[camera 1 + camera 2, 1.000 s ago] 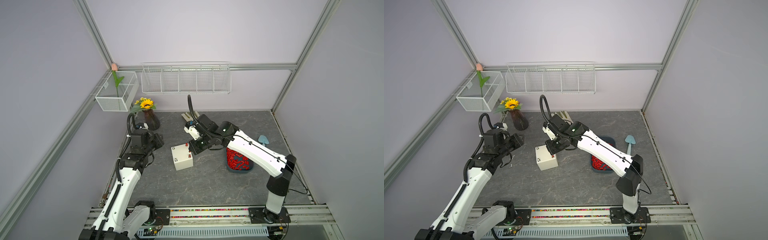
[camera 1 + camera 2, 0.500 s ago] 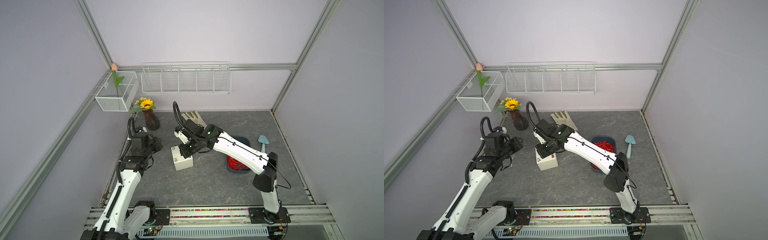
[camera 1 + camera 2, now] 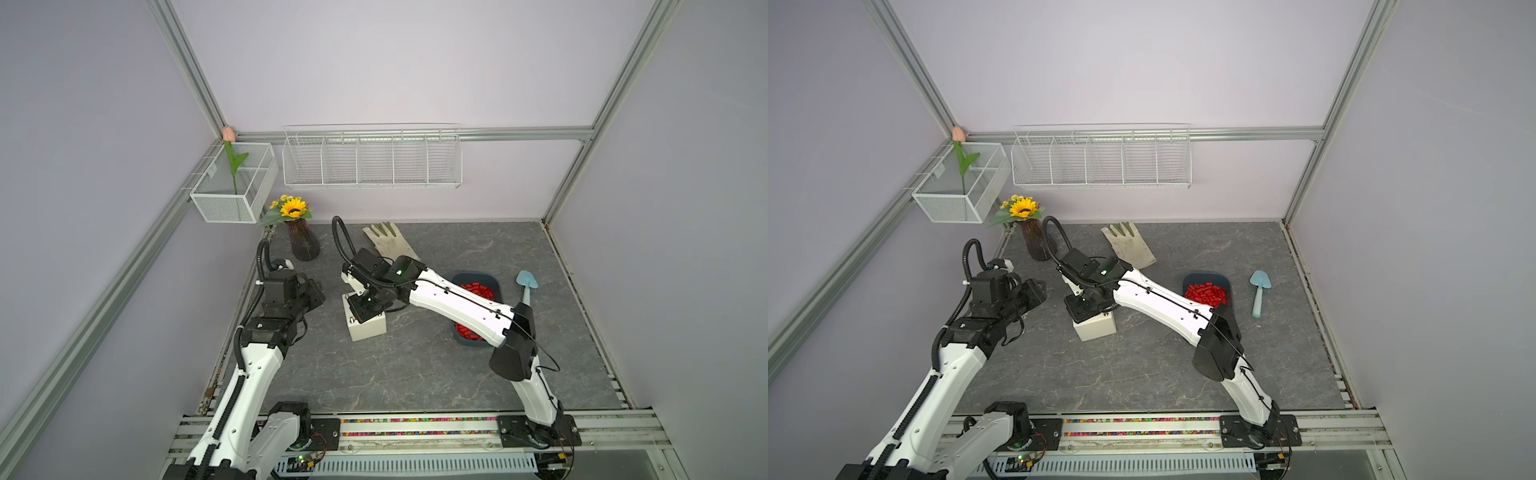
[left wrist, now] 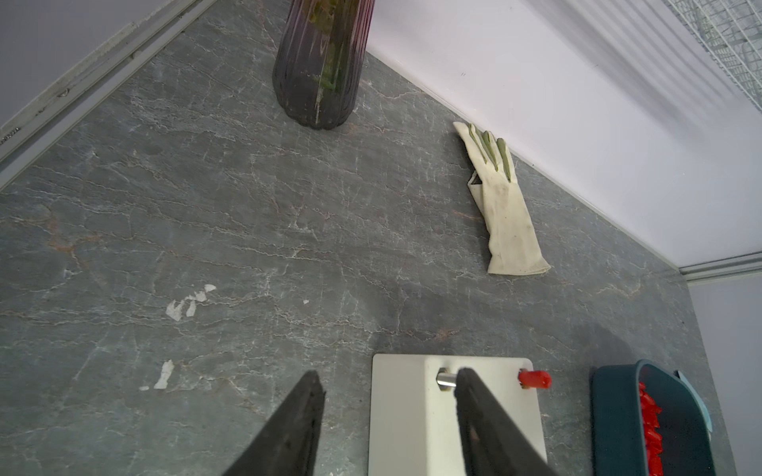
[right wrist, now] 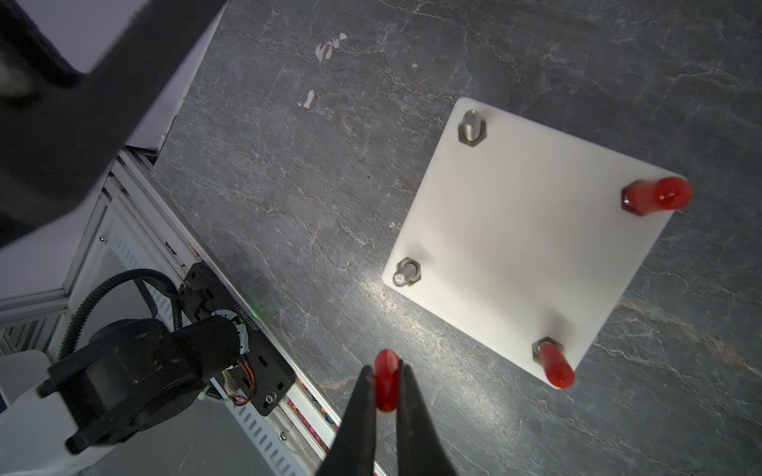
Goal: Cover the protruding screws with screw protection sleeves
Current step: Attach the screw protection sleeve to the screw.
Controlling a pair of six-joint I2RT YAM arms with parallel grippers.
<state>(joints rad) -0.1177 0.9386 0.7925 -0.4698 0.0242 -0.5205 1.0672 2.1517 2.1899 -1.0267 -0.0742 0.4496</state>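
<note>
The cream-white box (image 5: 523, 243) stands on the grey table, also seen in both top views (image 3: 370, 330) (image 3: 1098, 328). Two protruding screws (image 5: 472, 123) (image 5: 405, 274) are bare; a red sleeve (image 5: 659, 195) (image 5: 554, 369) covers each of the other two corners. My right gripper (image 5: 386, 368) hovers above the box (image 3: 360, 308), shut on one red sleeve (image 5: 386, 389), just off the box's edge near a bare screw. My left gripper (image 4: 387, 372) is open and empty beside the box, which shows a bare screw (image 4: 444, 379). More screw protection sleeves (image 3: 1206, 293) fill the blue tray (image 3: 1204, 276).
A pale glove (image 3: 390, 241) lies at the back, a dark vase with a sunflower (image 3: 303, 245) at the back left. A light blue trowel (image 3: 527, 286) lies right of the tray. Wire baskets (image 3: 372, 160) hang on the back wall.
My right arm has moved slightly left and down over the box, carrying the red sleeve. My left arm has sunk slightly beside the box.
</note>
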